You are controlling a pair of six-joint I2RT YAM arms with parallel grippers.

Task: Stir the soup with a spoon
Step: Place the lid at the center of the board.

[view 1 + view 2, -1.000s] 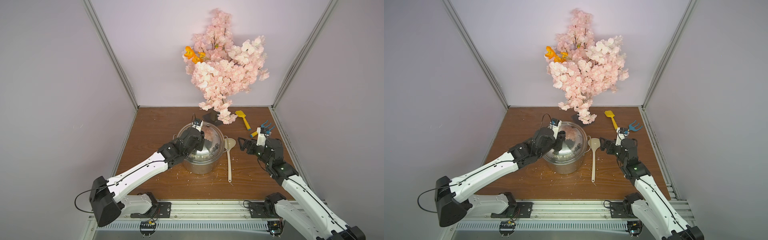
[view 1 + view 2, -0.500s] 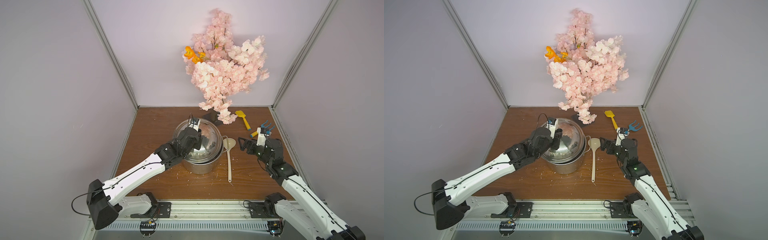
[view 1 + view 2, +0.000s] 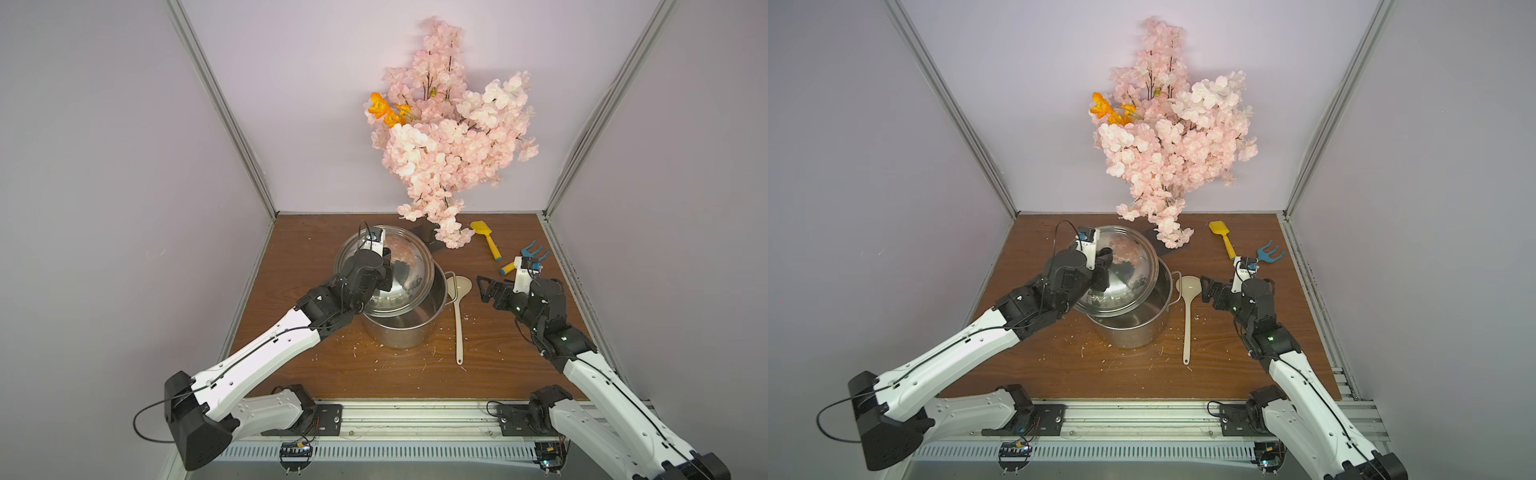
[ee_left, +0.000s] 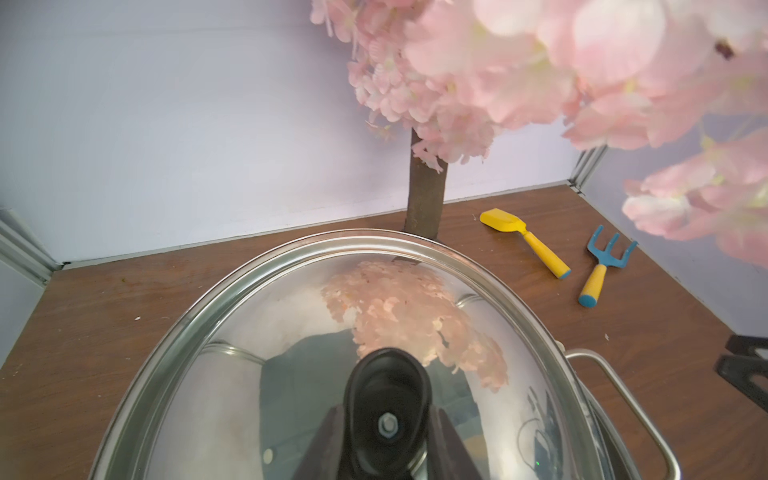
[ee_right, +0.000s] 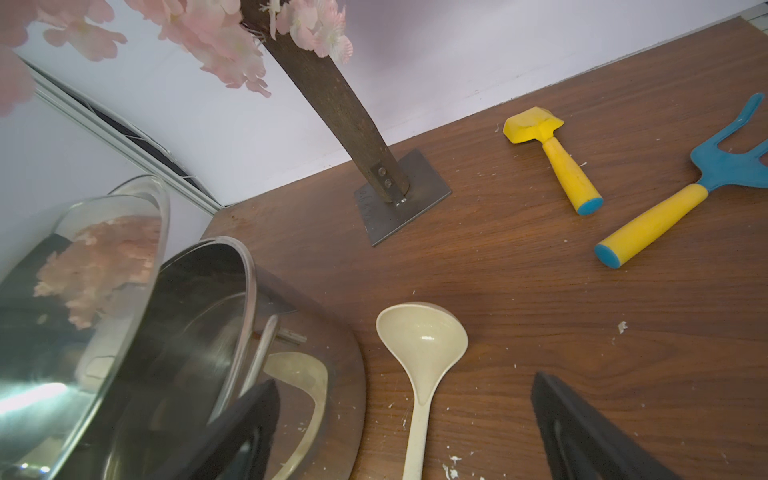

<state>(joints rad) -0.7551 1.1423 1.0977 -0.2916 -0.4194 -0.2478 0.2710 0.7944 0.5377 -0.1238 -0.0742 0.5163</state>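
We count two arms, each with one end effector. In the middle of both top views stands one steel pot [image 3: 409,328] on the desk [image 3: 299,257], and what we can see of its inside is shiny metal. The left end effector [image 4: 386,436] is clenched on the black knob of one lid [image 3: 405,270], which it holds tilted above the pot's upper-left rim. One cream spoon [image 3: 458,320] lies flat on the desk just right of the pot, its bowl toward the top of the frame. The right end effector [image 3: 487,289] hangs released, jaws wide, near the spoon's bowl. At upper right lie one yellow shovel [image 3: 486,239] and one blue rake [image 3: 1268,254], below one pink blossom tree [image 3: 449,137]
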